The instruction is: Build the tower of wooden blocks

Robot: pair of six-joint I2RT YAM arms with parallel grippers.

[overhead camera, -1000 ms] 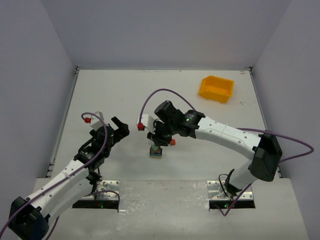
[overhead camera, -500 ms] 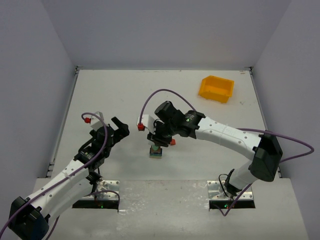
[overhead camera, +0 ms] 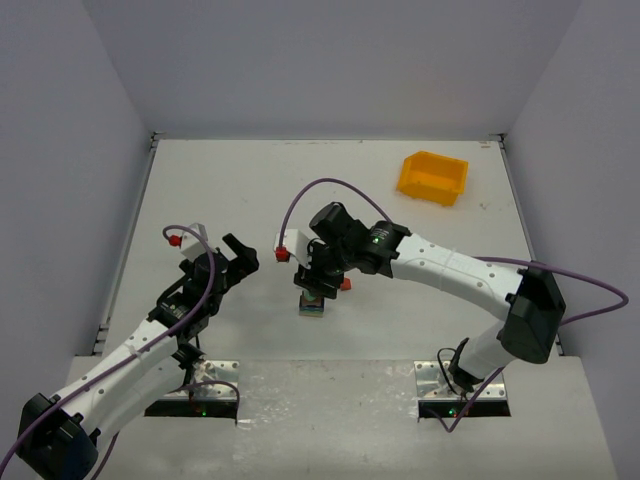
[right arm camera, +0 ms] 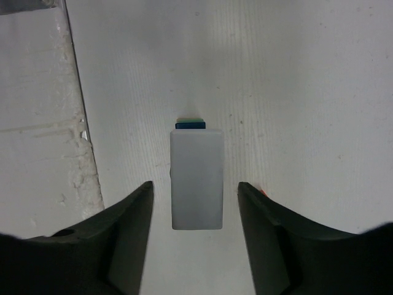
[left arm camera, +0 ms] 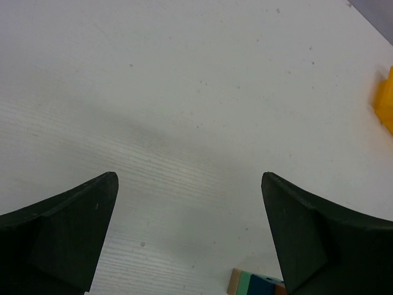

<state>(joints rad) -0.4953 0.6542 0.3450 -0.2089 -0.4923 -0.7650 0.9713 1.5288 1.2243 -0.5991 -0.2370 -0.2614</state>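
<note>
The wood block tower stands on the white table between the two arms. From above in the right wrist view its top is a pale grey block, with blue and green edges showing beneath it. My right gripper hangs straight over the tower, open, with a finger on each side of the grey block and a gap to it on both sides. My left gripper is open and empty to the left of the tower. In the left wrist view the tower's tan, green and blue layers show at the bottom edge.
A yellow bin sits at the far right of the table. Two metal base plates lie along the near edge. Grey walls close in the table on three sides.
My right gripper's jaws have spread apart and let go of the grey top block, which stays on the tower. The left arm has not moved.
</note>
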